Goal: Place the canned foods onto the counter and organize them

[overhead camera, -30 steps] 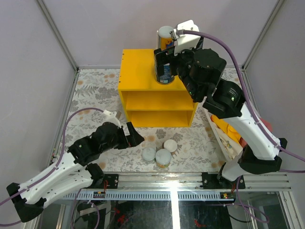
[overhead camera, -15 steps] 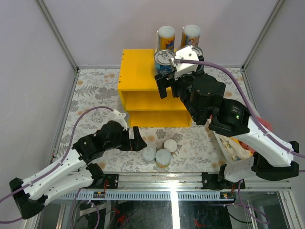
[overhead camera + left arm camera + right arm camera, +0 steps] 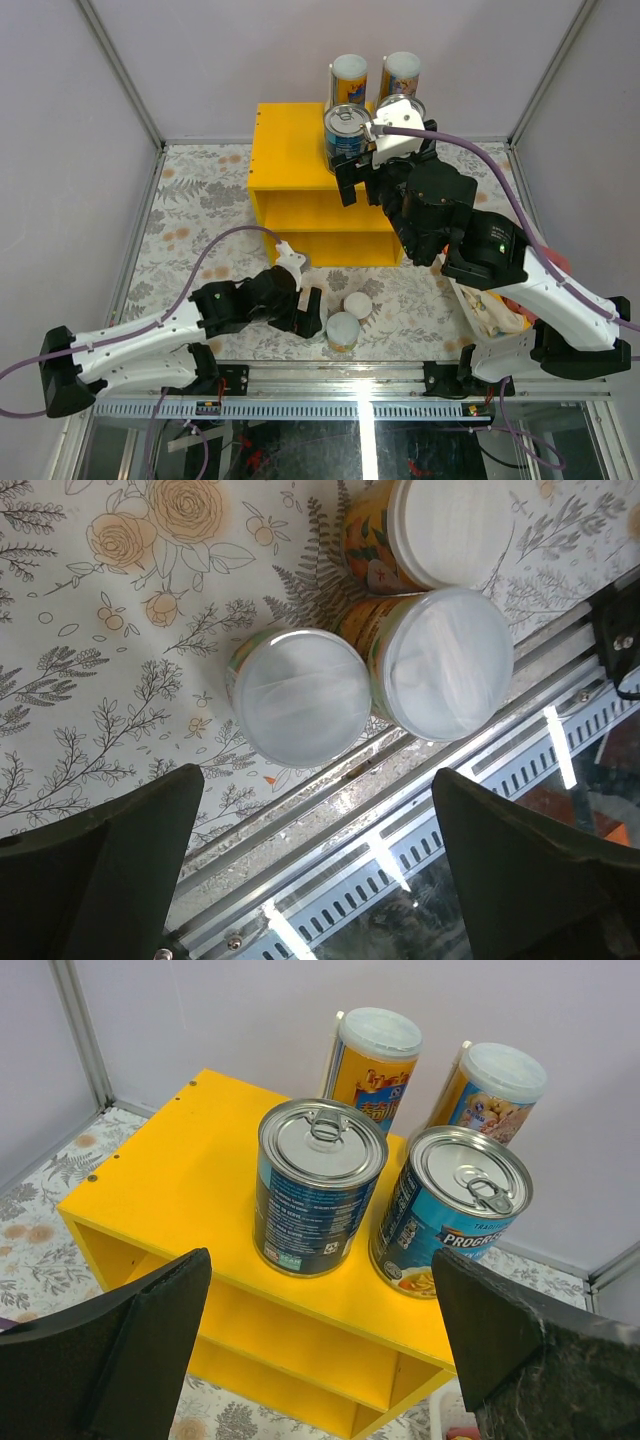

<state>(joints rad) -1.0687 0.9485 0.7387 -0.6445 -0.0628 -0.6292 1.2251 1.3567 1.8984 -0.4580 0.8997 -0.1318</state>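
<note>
1. Lettering: the lighter blue wide tin with a silver pull-tab lid (image 3: 450, 1215) shows "PROGRESS" in white on a dark band, and the end of the word is turned out of sight. The darker blue wide tin with a silver pull-tab lid (image 3: 318, 1192) carries fine white print and a pale panel, both too small to read. The tall white-lidded can with an orange and blue label (image 3: 375, 1060) bears yellow lettering that is not legible. The tall white-lidded can with a pale blue and orange label (image 3: 490, 1085) shows no readable word.
2. Right jaws: spread wide and holding nothing. The dark fingers (image 3: 110, 1350) fill the lower corners of the right wrist view, and both wide tins are seen between them, apart from each.
3. Placement: these four cans stand upright on the flat top of the bright yellow box-shaped shelf unit (image 3: 160, 1160). The wide tins are side by side in front and the tall cans stand behind them.
4. Left jaws: spread wide and holding nothing, low over the floral-patterned surface (image 3: 90, 630). The small white-lidded can with a greenish label (image 3: 300, 695) lies ahead of the gap between the fingers and touches neither.
5. Neighbours: the small white-lidded can with an orange label (image 3: 445, 660) stands just beside the greenish one. The small white-lidded can with a yellow-orange label (image 3: 450, 525) stands just beyond it. All three are upright on the surface.
</note>
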